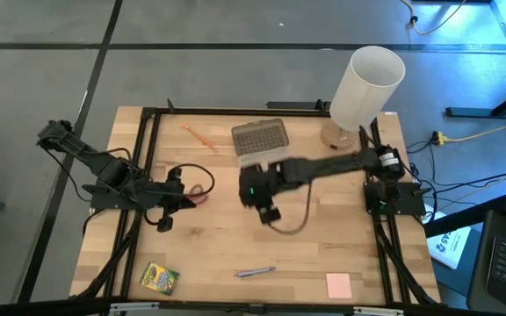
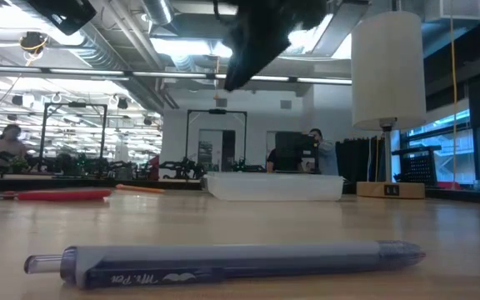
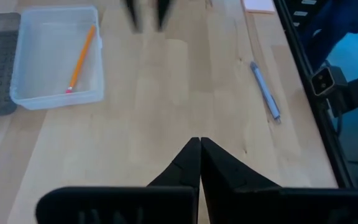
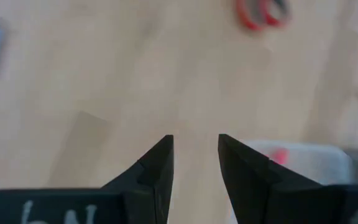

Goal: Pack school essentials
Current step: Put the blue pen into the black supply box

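Note:
A clear case (image 3: 55,59) lies at the table's middle far side with one orange pencil (image 3: 81,56) in it; its grey dotted lid (image 1: 260,137) lies beside it. My right gripper (image 1: 269,213) hangs open just near of the case, nothing between its fingers (image 4: 194,149). A second orange pencil (image 1: 198,136) lies flat at the far left. Red-handled scissors (image 1: 202,193) lie next to my left gripper (image 1: 163,224), which is shut (image 3: 199,146) and above the table. Along the near edge lie the crayon box (image 1: 158,277), blue pen (image 1: 255,272) and pink pad (image 1: 338,283).
A tall white cylinder (image 1: 367,83) stands at the far right corner on a wooden base. A black frame (image 1: 143,175) runs along the table's left, right and far sides. Bare wood (image 1: 323,237) lies between the case and the near-edge items.

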Tool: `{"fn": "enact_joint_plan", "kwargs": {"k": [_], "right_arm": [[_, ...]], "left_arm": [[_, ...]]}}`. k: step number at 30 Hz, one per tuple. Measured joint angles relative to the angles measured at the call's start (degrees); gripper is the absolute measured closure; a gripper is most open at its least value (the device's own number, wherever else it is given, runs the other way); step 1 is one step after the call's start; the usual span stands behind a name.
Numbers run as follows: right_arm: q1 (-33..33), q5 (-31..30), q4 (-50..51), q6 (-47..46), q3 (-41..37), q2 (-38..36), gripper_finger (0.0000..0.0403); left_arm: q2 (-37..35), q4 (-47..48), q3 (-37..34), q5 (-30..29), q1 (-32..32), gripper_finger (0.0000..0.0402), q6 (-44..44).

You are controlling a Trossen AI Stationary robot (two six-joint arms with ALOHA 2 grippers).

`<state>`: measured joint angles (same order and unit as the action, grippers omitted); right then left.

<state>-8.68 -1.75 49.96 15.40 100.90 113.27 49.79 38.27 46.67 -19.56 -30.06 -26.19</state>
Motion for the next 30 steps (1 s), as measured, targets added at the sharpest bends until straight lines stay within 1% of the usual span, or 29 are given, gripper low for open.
{"fn": "enact_joint_plan", "kwargs": {"k": [6,12,16,21,24,28,30], "right_arm": [[-8.1,-0.5,-0.8,-0.6,0.0,0.0,0.0274],[-14.7,-6.8,-1.1,-5.3,1.0,-0.3,0.0274],[-18.0,-7.7,-1.0,-7.8,1.0,-0.3,0.0274],[-20.3,-7.6,-1.5,-15.5,-0.2,-0.3,0.0274],[-20.7,-7.6,-4.0,-20.1,-0.9,-0.3,0.0274],[-20.9,-7.2,-6.1,-21.7,-1.0,-0.2,0.0274],[-20.9,-5.5,-6.8,-22.3,-1.0,-0.1,0.0274]], "left_arm": [[3.1,-3.1,0.0,-2.8,-4.4,0.0401,-0.7],[8.6,-10.7,0.0,-5.6,-9.7,0.0401,-0.4],[12.6,-15.3,0.0,-8.1,-12.7,0.0401,-0.3],[17.9,-19.6,0.0,-8.9,-15.1,0.0401,-0.3],[20.5,-22.0,0.0,-9.7,-16.0,0.0401,-0.4],[22.8,-25.1,0.0,-10.0,-16.9,0.0401,-0.4],[23.5,-25.9,0.0,-10.1,-17.4,0.0401,-0.4]]}}
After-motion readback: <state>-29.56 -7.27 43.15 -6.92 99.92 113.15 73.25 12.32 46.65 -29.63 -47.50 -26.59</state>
